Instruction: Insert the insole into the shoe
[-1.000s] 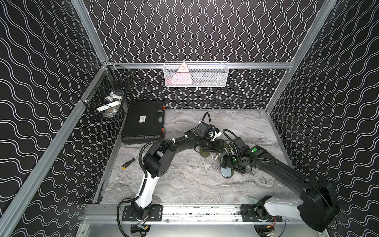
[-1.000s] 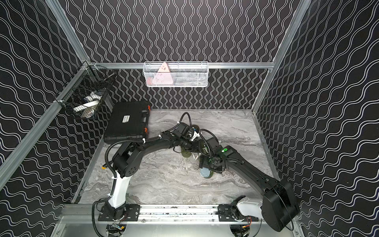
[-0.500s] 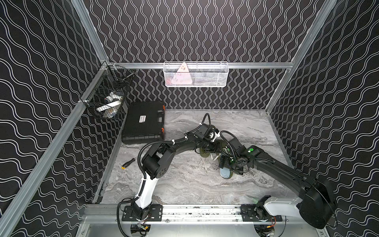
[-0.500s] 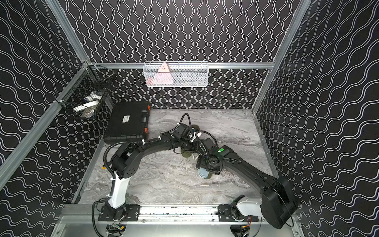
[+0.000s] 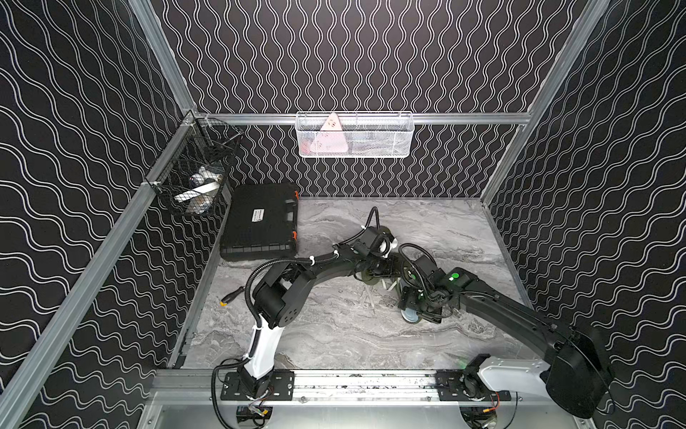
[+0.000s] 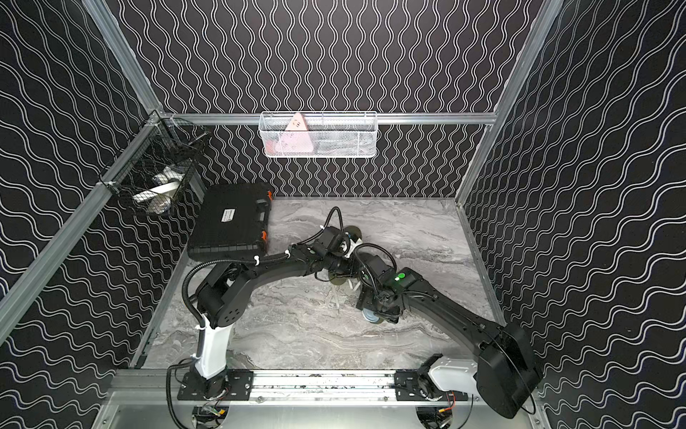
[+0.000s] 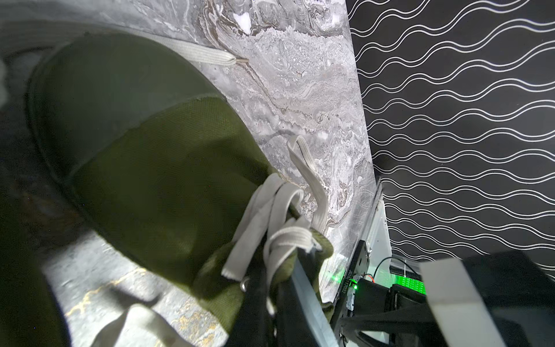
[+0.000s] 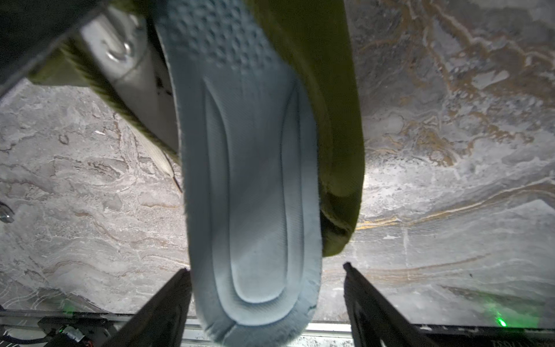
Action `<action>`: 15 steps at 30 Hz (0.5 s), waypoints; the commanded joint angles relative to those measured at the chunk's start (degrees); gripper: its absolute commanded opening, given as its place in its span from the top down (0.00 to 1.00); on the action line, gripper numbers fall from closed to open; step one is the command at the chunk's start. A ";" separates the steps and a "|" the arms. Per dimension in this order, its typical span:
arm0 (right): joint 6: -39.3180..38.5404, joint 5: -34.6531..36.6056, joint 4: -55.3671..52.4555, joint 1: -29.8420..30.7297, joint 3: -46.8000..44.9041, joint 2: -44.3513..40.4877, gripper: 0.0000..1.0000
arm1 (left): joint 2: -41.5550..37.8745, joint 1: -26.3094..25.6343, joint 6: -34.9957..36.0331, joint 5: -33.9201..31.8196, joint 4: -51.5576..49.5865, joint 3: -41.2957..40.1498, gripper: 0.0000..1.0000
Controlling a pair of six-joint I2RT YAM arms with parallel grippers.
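Wavy black walls enclose one marble table [image 5: 334, 334]. Two arms meet mid-table. One black case [image 5: 260, 219] lies far left. Two baskets hang: a white one [image 5: 389, 141] on the far wall holding a pink triangle [image 5: 328, 137], and a black one [image 5: 193, 178] on the left wall holding white items [image 5: 200, 189], too small to identify. Two olive shoes sit mid-table, with the left gripper [image 7: 270, 285] clamped seemingly on the rim of one. One blue insole [image 8: 252, 180] has its front inside that shoe and its heel between the right gripper's [image 8: 265, 267] spread jaws. One screwdriver [image 5: 232, 296] lies left.

Grey marbled tabletop [image 5: 334, 341], black case [image 5: 260, 223] far left, screwdriver [image 5: 232, 297] nearer, olive shoes [image 7: 150, 165] mid-table
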 commanded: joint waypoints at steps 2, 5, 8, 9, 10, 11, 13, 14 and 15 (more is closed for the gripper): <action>2.84 -1.66 3.13 0.02 -2.16 -0.63 0.21 | -0.26 -0.24 -0.49 -0.47 2.80 -0.56 1.00; 3.99 -3.05 6.04 0.02 -3.85 -1.05 0.23 | -0.29 -0.33 -0.15 -0.57 2.37 -0.56 1.00; 4.28 -2.73 7.03 0.02 -4.42 -0.58 0.24 | -0.49 -0.32 0.03 -0.77 2.30 -0.58 1.00; 4.21 -2.71 7.38 0.02 -4.43 -0.32 0.25 | -0.49 -0.32 0.06 -0.71 2.34 -0.65 1.00; 4.11 -2.80 7.69 0.02 -4.40 -0.14 0.25 | -0.51 -0.35 0.05 -0.56 2.29 -0.65 1.00; 3.98 -2.89 8.04 0.02 -4.26 0.17 0.25 | -0.40 -0.31 0.09 -0.53 2.14 -0.56 1.00; 3.80 -2.78 8.45 0.02 -3.86 0.67 0.25 | -0.40 -0.37 0.24 -0.54 1.93 -0.57 1.00; 3.53 -2.64 8.45 0.04 -3.71 1.21 0.24 | -0.50 -0.31 0.29 -0.52 1.86 -0.57 1.00; 3.31 -2.60 8.16 0.02 -3.41 1.76 0.23 | -0.57 -0.36 0.27 -0.53 1.92 -0.63 1.00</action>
